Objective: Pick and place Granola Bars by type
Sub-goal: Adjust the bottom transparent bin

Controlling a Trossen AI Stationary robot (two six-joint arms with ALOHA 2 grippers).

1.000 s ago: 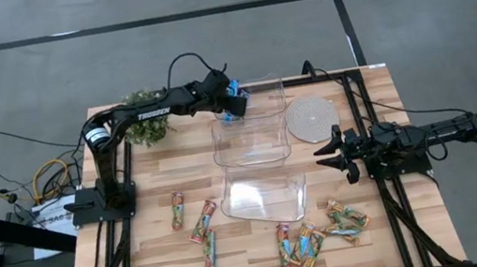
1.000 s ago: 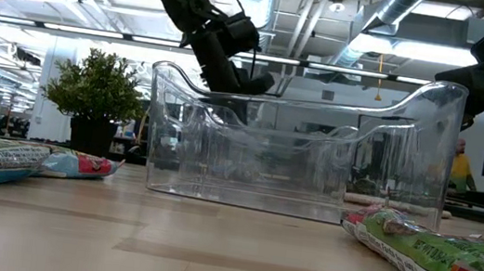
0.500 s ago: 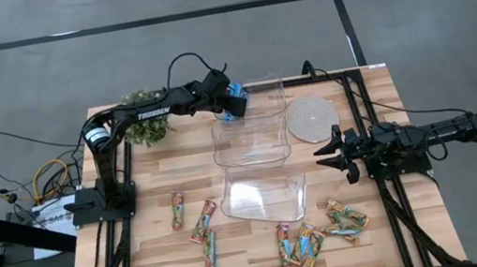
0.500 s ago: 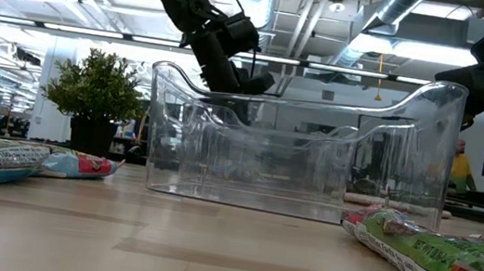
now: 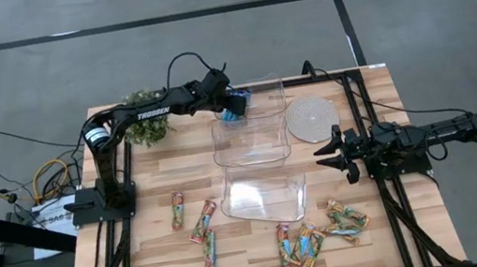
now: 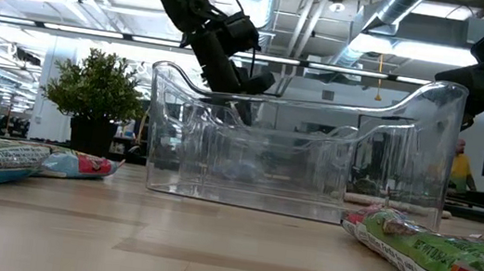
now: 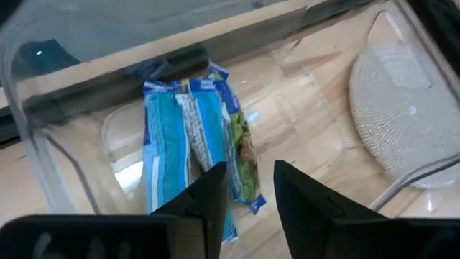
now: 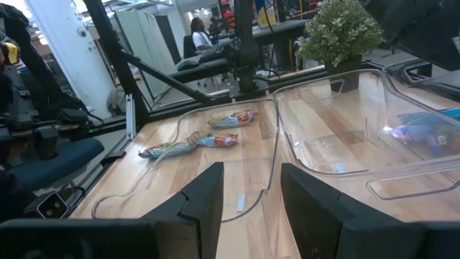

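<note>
My left gripper (image 7: 251, 193) hangs open over the far clear tub (image 5: 259, 92), at its left end (image 5: 230, 104). Directly below it, blue-wrapped granola bars (image 7: 183, 151) lie flat on the tub's floor, one showing a green patch; the fingers are above them and touch nothing. More bars lie loose on the table: three near the left (image 5: 201, 224) and a cluster near the right (image 5: 315, 236). My right gripper (image 8: 248, 188) waits open by the table's right edge (image 5: 326, 151), level and pointing left.
Two more clear tubs sit nearer, the middle one (image 5: 251, 141) and the near one (image 5: 264, 198). A round woven mat (image 5: 310, 120) lies right of the tubs and a small plant (image 5: 146, 119) stands at the far left. Bare wood shows between the bar groups.
The blue bar that sat at my left gripper above the far tub has dropped and now lies on the tub's floor, where a pale shape newly shows in the low view. The left gripper has stayed over the tub's left end. The right arm has kept still.
</note>
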